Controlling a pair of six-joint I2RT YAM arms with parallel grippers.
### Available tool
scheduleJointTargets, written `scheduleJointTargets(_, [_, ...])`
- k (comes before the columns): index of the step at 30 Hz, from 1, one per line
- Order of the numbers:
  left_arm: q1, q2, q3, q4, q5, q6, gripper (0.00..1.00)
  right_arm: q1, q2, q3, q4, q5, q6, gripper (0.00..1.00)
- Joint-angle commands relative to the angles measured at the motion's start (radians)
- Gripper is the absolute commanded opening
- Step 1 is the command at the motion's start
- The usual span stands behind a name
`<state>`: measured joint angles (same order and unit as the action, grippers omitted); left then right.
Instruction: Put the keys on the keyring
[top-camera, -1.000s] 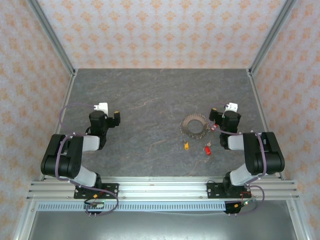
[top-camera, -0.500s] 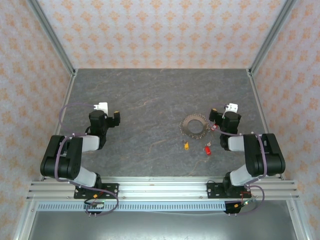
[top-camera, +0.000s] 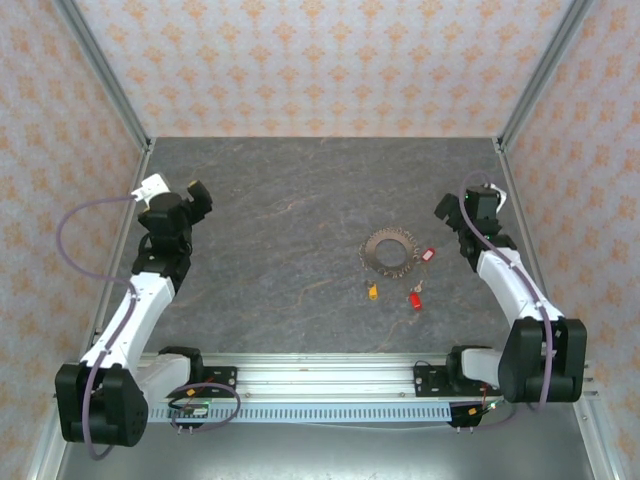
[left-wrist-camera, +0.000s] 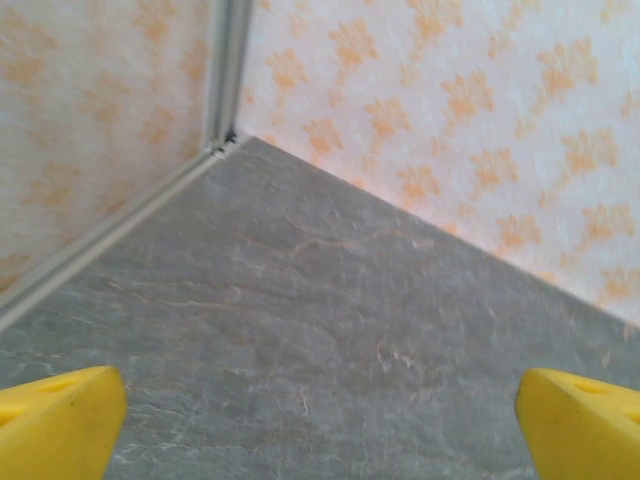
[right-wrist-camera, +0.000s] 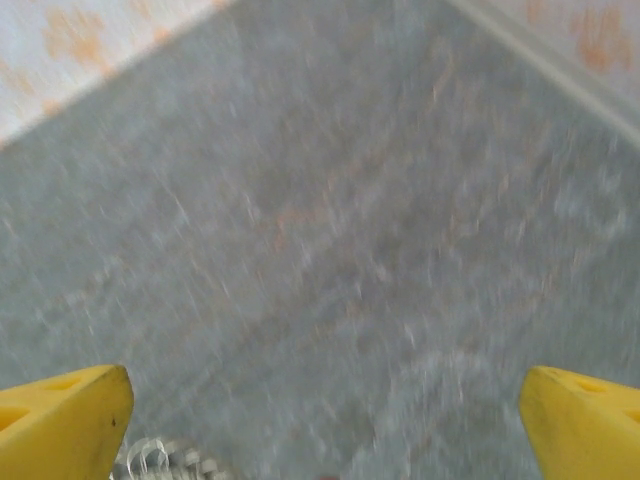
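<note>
- Since a second ago both arms have unfolded and swung out towards the side walls. The right gripper has left its place beside the keyring, uncovering a red key there.
- Top external: the left gripper (top-camera: 197, 196) hangs over the far left of the table (top-camera: 290, 190), well apart from everything.
- The right gripper (top-camera: 447, 208) is up near the right wall, beyond the keyring (top-camera: 390, 250) and clear of it.
- The keyring lies flat, right of centre. The red key (top-camera: 428, 255) sits just beside its right edge, and I cannot tell whether they touch.
- The yellow key (top-camera: 373, 291) and a second red key (top-camera: 415, 297) lie loose on the near side of the ring, close together.
- From this height neither gripper's opening can be read.
- Left wrist: the left gripper (left-wrist-camera: 320, 440) is spread wide, with a yellow fingertip in each lower corner. Nothing is between them but bare table running to the wall corner.
- Right wrist: the right gripper (right-wrist-camera: 320, 430) is likewise spread wide and empty. The picture is blurred. A metal glint (right-wrist-camera: 150, 460) at the bottom left may be the ring or a key, but I cannot say which.
- Step in hand, as I judge it: no key is held and none looks threaded, so a pick-up has yet to begin.
- The next move calls for the right gripper to come down over a key and pinch its small head precisely. The ring probably needs lifting or steadying so the key can go on.
- The overhead view alone gives the layout of the keys and ring. The wrist views alone settle the finger spread.
</note>
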<state>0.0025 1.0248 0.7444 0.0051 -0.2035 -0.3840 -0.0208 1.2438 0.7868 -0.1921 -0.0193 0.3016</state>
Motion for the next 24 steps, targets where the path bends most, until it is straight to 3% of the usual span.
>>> scheduleJointTargets(1, [0.004, -0.032, 0.047, -0.248, 0.004, -0.100, 1.00, -0.009, 0.027, 0.021, -0.169, -0.138, 0.099, 0.99])
scheduleJointTargets(6, [0.003, -0.041, -0.014, -0.147, 0.244, -0.243, 1.00, -0.021, 0.055, 0.009, -0.080, -0.306, 0.138, 0.97])
scheduleJointTargets(12, [-0.047, 0.062, -0.020, -0.055, 0.522, -0.329, 1.00, -0.021, 0.188, 0.087, -0.126, -0.399, 0.140, 0.76])
scheduleJointTargets(18, [-0.284, 0.182, 0.055, -0.121, 0.484, -0.288, 1.00, -0.021, 0.244, 0.114, -0.128, -0.380, 0.121, 0.66])
scheduleJointTargets(24, [-0.392, 0.270, 0.062, -0.048, 0.450, -0.340, 1.00, -0.022, 0.352, 0.190, -0.191, -0.438, 0.064, 0.54])
